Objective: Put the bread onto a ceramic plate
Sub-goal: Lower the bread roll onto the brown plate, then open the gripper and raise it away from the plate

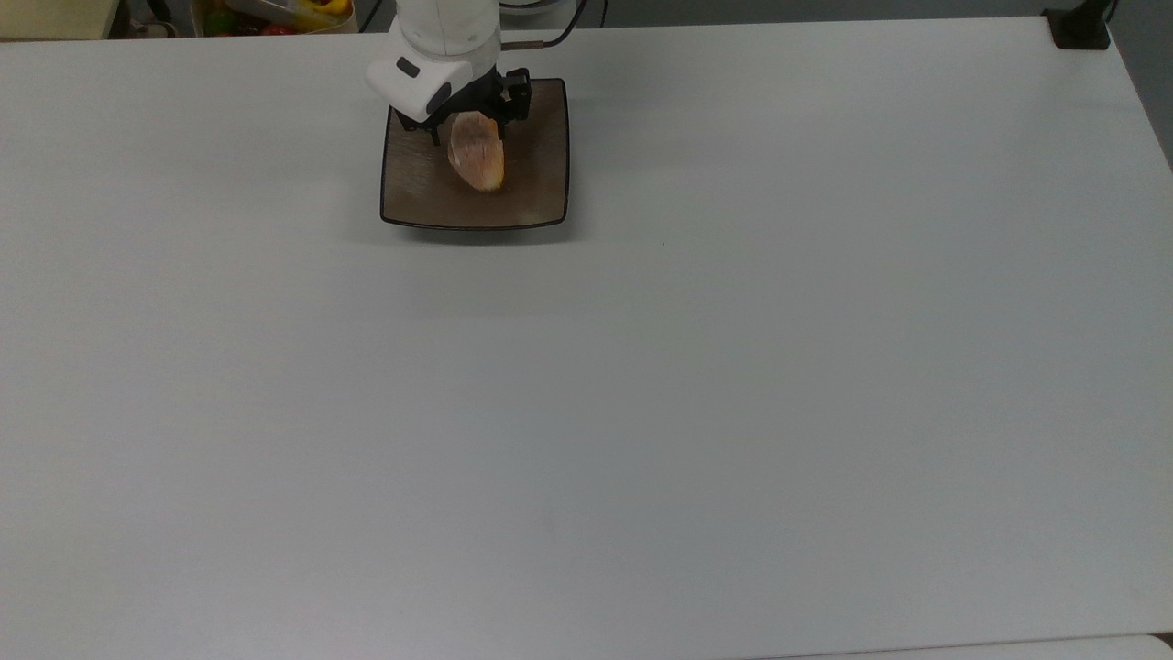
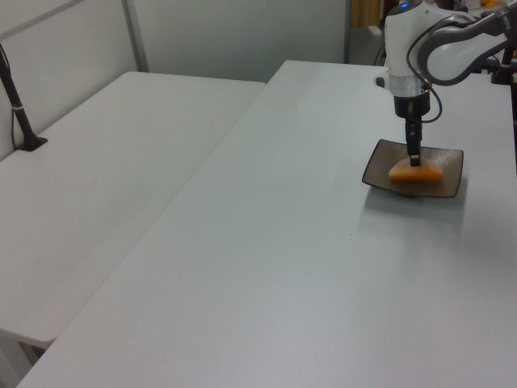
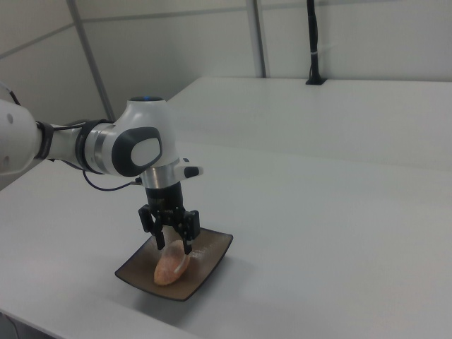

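Observation:
The bread (image 1: 477,154), an orange-tan oval bun, lies on the square brown ceramic plate (image 1: 536,188) near the far edge of the white table. In the left view the bread (image 2: 416,172) rests flat on the plate (image 2: 376,169). My gripper (image 1: 475,117) hangs straight above the bun's back end. The right view has the gripper (image 3: 175,244) open, one finger on each side just over the bread (image 3: 171,267), which sits in the plate (image 3: 212,256).
A black post base (image 1: 1081,27) is clamped at the table's far right corner in the top view. Colourful items (image 1: 275,14) sit beyond the table's far edge. A second white table (image 2: 97,186) adjoins in the left view's left.

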Controlling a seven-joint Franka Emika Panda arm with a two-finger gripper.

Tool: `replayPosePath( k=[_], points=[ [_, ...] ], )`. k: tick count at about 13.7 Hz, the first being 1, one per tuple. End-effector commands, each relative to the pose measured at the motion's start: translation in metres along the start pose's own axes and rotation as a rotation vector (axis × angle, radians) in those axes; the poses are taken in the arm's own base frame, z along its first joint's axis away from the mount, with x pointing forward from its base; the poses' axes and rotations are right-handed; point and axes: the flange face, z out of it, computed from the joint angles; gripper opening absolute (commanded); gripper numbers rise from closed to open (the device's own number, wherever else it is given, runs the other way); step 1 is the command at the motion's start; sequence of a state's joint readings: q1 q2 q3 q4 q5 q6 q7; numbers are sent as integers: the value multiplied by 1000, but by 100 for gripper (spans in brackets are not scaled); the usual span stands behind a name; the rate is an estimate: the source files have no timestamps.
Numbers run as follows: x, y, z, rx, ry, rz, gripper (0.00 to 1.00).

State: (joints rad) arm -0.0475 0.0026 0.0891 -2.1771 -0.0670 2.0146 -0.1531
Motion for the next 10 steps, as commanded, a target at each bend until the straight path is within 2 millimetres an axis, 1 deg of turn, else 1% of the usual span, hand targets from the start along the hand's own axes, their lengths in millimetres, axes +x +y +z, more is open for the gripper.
replayPosePath(
  k=[1, 2, 4, 6, 8, 10],
  points=[
    [-8, -4, -4, -23, 9, 10, 87],
    [-8, -4, -4, -23, 9, 10, 100],
    [-7, -4, -9, -23, 7, 11, 100],
    [-2, -4, -38, -27, 13, 13, 100],
    [3, -8, -72, -23, 28, 24, 100],
    [7, -8, -125, -20, 58, 69, 100]
  ],
)
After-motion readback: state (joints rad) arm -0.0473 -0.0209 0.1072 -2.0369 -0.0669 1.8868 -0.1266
